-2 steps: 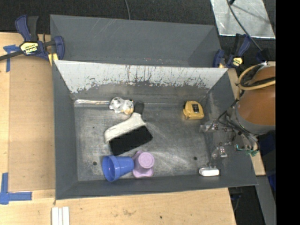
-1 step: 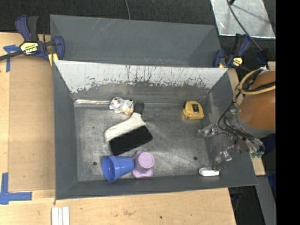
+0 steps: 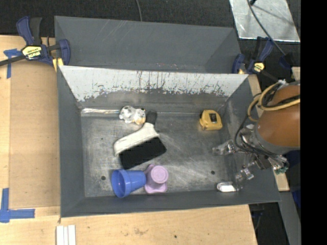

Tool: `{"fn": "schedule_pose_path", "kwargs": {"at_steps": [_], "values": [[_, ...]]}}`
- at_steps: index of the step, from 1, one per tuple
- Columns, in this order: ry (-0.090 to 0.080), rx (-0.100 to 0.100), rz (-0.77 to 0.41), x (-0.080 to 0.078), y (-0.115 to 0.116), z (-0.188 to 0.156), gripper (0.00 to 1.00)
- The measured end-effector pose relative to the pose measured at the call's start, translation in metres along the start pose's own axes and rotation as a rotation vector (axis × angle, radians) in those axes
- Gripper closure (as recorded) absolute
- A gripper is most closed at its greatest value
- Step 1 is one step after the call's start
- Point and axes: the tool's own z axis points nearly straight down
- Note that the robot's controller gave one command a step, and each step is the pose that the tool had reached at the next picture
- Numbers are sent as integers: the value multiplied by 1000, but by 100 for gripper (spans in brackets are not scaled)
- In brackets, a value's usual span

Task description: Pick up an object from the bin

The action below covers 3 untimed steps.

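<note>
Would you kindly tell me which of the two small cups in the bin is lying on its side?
The blue cup, which lies with its wide end to the left. The lilac cup beside it on the right stands on end.

Grey metal bin (image 3: 71, 152): floor dull grey with pale scuffs, back wall whitish with dark vertical streaks. Yellow tape measure (image 3: 210, 120), darker centre. Blue plastic cup (image 3: 127, 181); lilac plastic cup (image 3: 157, 179). Black rectangular pad (image 3: 143, 153), white curved strip (image 3: 134, 139) along one edge. White-and-cream crumpled lump (image 3: 132, 115). Small white oblong piece (image 3: 226, 188). Orange-brown rounded cover (image 3: 281, 121) on the arm.
</note>
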Motion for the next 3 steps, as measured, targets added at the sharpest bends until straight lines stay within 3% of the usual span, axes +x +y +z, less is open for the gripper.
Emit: {"fn": "schedule_pose_path", "kwargs": {"at_steps": [1, 2, 3], "values": [[7, -3, 281, -6, 22, -11, 0], [2, -2, 323, -15, 38, -31, 0], [3, -1, 302, -7, 6, 22, 0]]}}
